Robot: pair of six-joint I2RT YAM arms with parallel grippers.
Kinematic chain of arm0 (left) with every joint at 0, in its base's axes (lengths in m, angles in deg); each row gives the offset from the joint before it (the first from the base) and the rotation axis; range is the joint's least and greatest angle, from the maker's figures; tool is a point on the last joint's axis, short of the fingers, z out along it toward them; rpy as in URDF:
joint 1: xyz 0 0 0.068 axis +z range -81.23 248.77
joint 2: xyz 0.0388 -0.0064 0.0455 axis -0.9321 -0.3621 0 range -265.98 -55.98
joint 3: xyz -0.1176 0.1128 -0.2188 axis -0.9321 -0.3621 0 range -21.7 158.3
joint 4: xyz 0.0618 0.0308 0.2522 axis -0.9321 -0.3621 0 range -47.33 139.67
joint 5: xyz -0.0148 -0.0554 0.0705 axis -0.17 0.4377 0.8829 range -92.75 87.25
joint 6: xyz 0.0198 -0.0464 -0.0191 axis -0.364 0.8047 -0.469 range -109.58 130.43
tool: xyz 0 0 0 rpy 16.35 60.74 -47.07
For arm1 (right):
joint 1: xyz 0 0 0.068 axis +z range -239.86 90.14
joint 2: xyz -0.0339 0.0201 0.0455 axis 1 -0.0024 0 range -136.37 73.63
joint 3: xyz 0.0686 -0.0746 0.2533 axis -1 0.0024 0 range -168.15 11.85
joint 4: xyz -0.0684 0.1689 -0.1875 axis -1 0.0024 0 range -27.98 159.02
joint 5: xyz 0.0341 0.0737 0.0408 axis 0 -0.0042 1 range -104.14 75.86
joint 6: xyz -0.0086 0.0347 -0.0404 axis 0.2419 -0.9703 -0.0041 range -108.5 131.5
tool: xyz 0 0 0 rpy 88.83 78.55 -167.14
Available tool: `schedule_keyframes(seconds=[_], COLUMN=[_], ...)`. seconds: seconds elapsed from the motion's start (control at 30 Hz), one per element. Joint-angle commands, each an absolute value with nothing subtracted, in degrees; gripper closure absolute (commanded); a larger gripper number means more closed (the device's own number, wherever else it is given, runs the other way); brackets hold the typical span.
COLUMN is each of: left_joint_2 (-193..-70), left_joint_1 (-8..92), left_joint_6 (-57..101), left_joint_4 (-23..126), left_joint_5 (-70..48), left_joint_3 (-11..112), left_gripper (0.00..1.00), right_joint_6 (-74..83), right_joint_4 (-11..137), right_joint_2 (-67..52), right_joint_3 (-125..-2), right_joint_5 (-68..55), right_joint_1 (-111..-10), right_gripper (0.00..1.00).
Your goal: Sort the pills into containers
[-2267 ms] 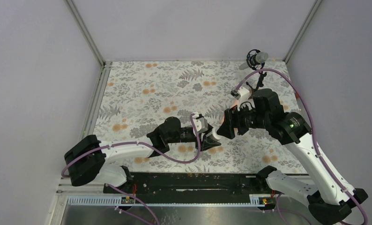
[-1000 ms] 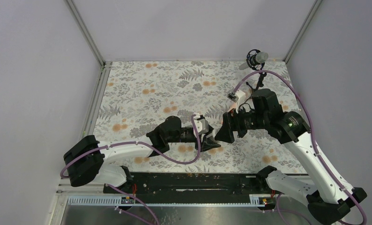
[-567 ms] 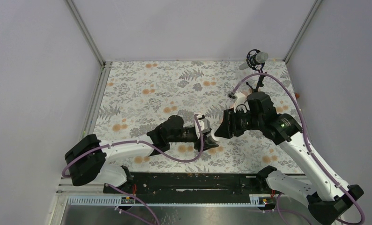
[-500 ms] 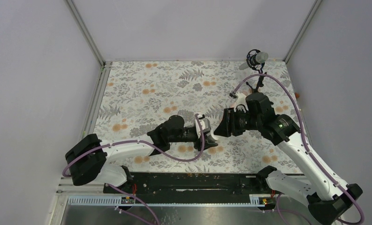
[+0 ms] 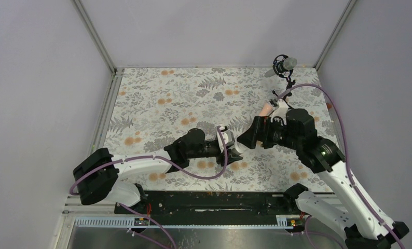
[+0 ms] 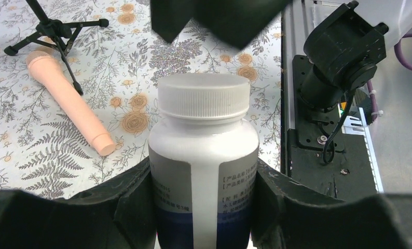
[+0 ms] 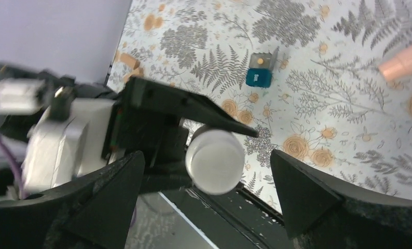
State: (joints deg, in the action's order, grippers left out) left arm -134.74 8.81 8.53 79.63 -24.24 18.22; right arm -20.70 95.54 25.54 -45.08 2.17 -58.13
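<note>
My left gripper (image 5: 234,152) is shut on the white round bottle (image 6: 204,155), gripping its dark-labelled body on its side with the white cap (image 6: 203,96) on. My right gripper (image 5: 245,138) is open just above the bottle. In the right wrist view the cap (image 7: 215,161) lies between its spread fingers (image 7: 115,197) without touching them. The tiny teal-and-dark box (image 7: 258,77) sits on the flowered mat beyond the bottle; it is hidden in the top view. I see no pill clearly.
A black microphone (image 5: 283,65) on a tripod (image 6: 53,26) stands at the back right. A peach cylinder (image 6: 69,104) lies beside the tripod; it also shows in the top view (image 5: 266,109). The black base rail (image 5: 214,199) runs along the near edge.
My right arm has stayed nearly in place, its gripper still over the bottle. My left gripper has shifted slightly right with the bottle.
</note>
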Motion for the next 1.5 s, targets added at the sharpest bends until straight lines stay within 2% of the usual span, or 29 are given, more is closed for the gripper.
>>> schedule_keyframes(seconds=[0.0, 0.1, 0.27, 0.4, 0.53, 0.6, 0.67, 0.87, 1.0, 1.13, 1.27, 1.47], left_joint_2=[-132.65, -131.83, -130.59, -131.12, -131.51, -131.73, -132.02, -132.94, -133.19, -132.70, -131.86, -131.46], left_joint_1=[8.74, 8.66, 8.87, 8.89, 8.99, 8.99, 9.00, 9.00, 9.00, 8.96, 8.96, 9.00], left_joint_6=[8.81, 8.94, 8.87, 8.66, 8.13, 7.82, 7.83, 7.53, 7.52, 7.53, 7.99, 9.02], left_joint_4=[83.74, 83.09, 80.55, 78.82, 77.64, 77.16, 77.37, 77.18, 77.13, 77.39, 79.14, 80.47], left_joint_5=[-28.60, -32.86, -39.69, -43.25, -44.46, -44.66, -44.23, -43.44, -43.48, -43.67, -44.58, -44.96], left_joint_3=[19.76, 19.78, 20.87, 22.18, 23.30, 23.63, 23.72, 24.21, 24.52, 24.24, 23.04, 22.49], left_gripper=[1.00, 1.00, 1.00, 1.00, 1.00, 1.00, 1.00, 1.00, 1.00, 1.00, 1.00, 1.00], right_joint_6=[-5.84, 1.59, 11.00, 11.15, 10.46, 10.08, 9.49, 7.13, 5.79, 4.93, 0.29, -8.62], right_joint_4=[99.08, 104.62, 110.24, 109.62, 108.87, 108.70, 108.34, 104.94, 103.63, 104.08, 102.93, 96.65], right_joint_2=[30.22, 29.57, 29.05, 29.12, 27.85, 27.30, 26.88, 27.70, 27.05, 25.96, 24.47, 21.29], right_joint_3=[-48.63, -50.67, -50.85, -50.15, -50.22, -50.20, -50.14, -49.06, -48.38, -47.85, -47.79, -46.91], right_joint_5=[8.10, 11.12, 15.00, 16.22, 14.86, 14.78, 15.10, 18.91, 19.98, 14.22, 4.10, -4.61], right_joint_1=[-58.28, -58.35, -58.31, -58.31, -58.31, -58.35, -58.31, -58.35, -58.31, -58.31, -58.31, -58.31], right_gripper=[0.01, 0.02, 0.11, 0.13, 0.23, 0.25, 0.25, 0.14, 0.13, 0.16, 0.24, 0.21])
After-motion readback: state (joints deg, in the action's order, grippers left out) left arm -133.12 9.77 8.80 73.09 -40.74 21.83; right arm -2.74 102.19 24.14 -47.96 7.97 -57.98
